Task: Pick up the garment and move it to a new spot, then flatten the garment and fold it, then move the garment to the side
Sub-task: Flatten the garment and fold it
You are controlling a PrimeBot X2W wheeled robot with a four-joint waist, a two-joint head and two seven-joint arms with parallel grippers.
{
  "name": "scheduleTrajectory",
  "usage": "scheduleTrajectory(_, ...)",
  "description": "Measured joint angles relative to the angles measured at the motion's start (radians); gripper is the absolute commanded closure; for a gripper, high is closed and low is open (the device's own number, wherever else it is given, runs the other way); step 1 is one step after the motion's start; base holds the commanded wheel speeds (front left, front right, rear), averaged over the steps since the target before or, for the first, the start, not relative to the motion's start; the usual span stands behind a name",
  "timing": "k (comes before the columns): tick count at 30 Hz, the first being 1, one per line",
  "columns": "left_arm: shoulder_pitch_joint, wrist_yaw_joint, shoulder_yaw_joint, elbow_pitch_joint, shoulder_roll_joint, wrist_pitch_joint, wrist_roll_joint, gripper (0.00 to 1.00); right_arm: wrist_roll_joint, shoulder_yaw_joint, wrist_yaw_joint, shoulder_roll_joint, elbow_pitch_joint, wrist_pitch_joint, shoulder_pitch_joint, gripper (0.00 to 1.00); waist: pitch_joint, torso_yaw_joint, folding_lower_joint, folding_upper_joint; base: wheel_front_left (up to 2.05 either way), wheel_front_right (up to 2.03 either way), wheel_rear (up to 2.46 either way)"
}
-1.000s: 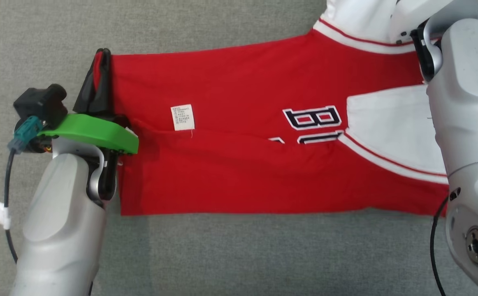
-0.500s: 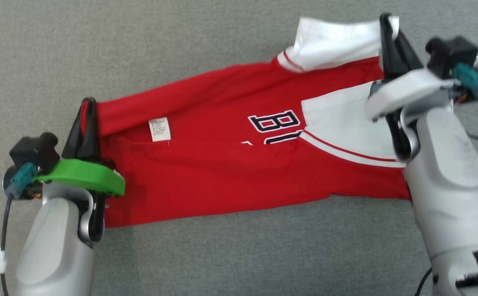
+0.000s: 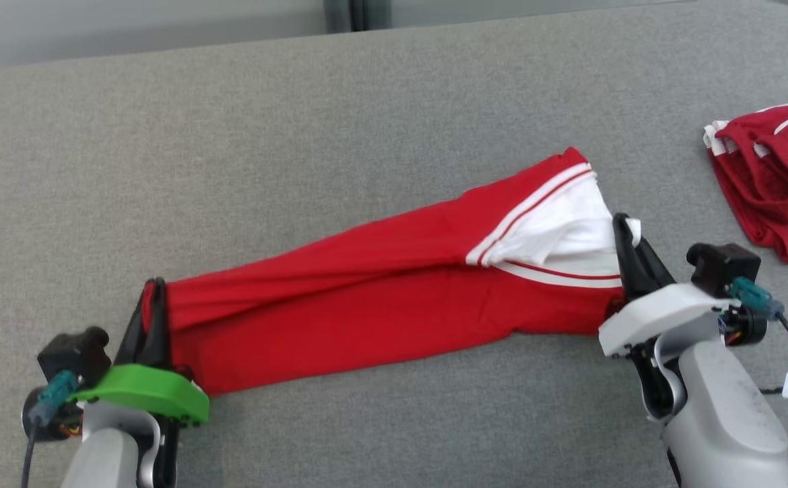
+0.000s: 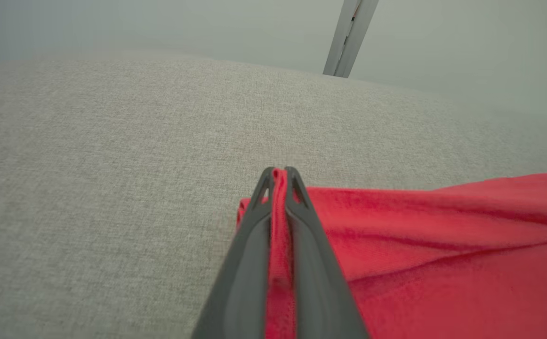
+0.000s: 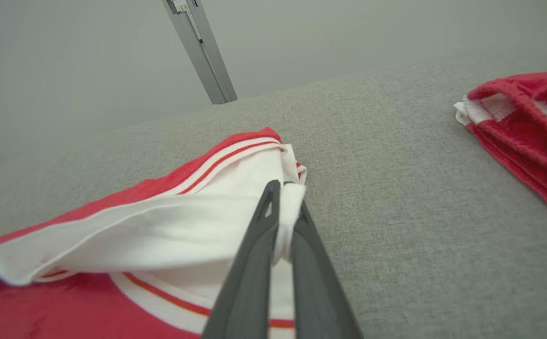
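Clamping garment [image 3: 380, 298] ends — left gripper [image 3: 154, 288] on red hem [image 4: 280, 268], right gripper [image 3: 623, 227] on white sleeve [image 5: 160, 235]; print, label now hidden, apparently folded under.

Red-white garment [image 3: 394, 305], folded lengthwise, stretched out

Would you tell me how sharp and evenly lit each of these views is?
Head view: even light, garment sharp, no glare. Left wrist view: left fingers soft near the lens, wall hazy. Right wrist view: right fingers blurred, pile fairly clear.
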Motion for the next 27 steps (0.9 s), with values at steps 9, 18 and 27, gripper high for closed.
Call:
scheduleTrajectory(9,0.085,0.0,0.103,-0.029,-0.061,0.0,0.1,0.0,0.008,0.005,0.0,0.0,0.055,0.0,0.044,0.0,-0.031,0.01,0.0,0.0,0.0,0.0,0.0)
scheduleTrajectory(18,0.11,0.0,0.097,-0.085,-0.104,0.0,0.127,0.0,-0.104,-0.026,0.0,-0.031,0.193,0.017,-0.08,0.0,-0.015,0.054,0.0,0.0,0.0,0.0,0.0)
scheduleTrajectory(27,0.088,0.0,0.071,-0.088,-0.107,0.0,0.112,0.0,-0.088,0.014,-0.005,-0.031,0.394,0.032,-0.134,1.0,0.001,0.107,0.0,0.0,0.0,0.0,0.0)
